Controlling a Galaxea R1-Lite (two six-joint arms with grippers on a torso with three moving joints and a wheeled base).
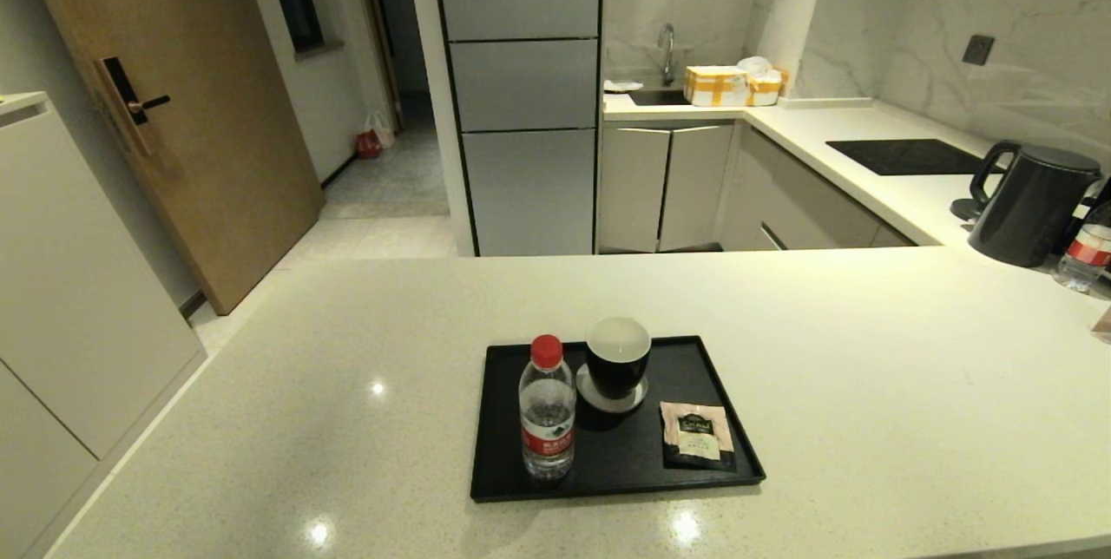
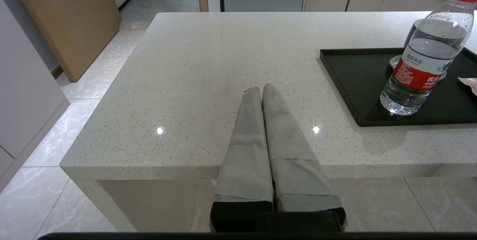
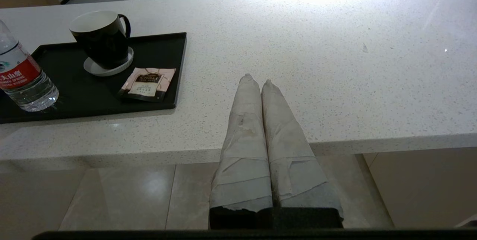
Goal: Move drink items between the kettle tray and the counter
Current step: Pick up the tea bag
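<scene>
The black kettle tray [image 1: 512, 420] lies on the cream counter [image 1: 825, 368] near its front edge. On its left part stands the water bottle [image 1: 547, 411] with red cap and red label, upright. The pink-beige tea sachet [image 1: 696, 433] lies flat at the tray's right front corner. Neither arm shows in the head view. My left gripper [image 2: 260, 89] is shut and empty, held at the counter's front edge left of the tray [image 2: 357, 83] and bottle [image 2: 425, 57]. My right gripper [image 3: 256, 79] is shut and empty, right of the tray [image 3: 74, 91] and sachet [image 3: 148, 83].
A black cup [image 1: 617, 357] with white inside stands on a round grey coaster in the tray's back middle. A black kettle [image 1: 1033, 203], a second bottle [image 1: 1085, 251] and a black cooktop panel [image 1: 907, 156] are at the far right.
</scene>
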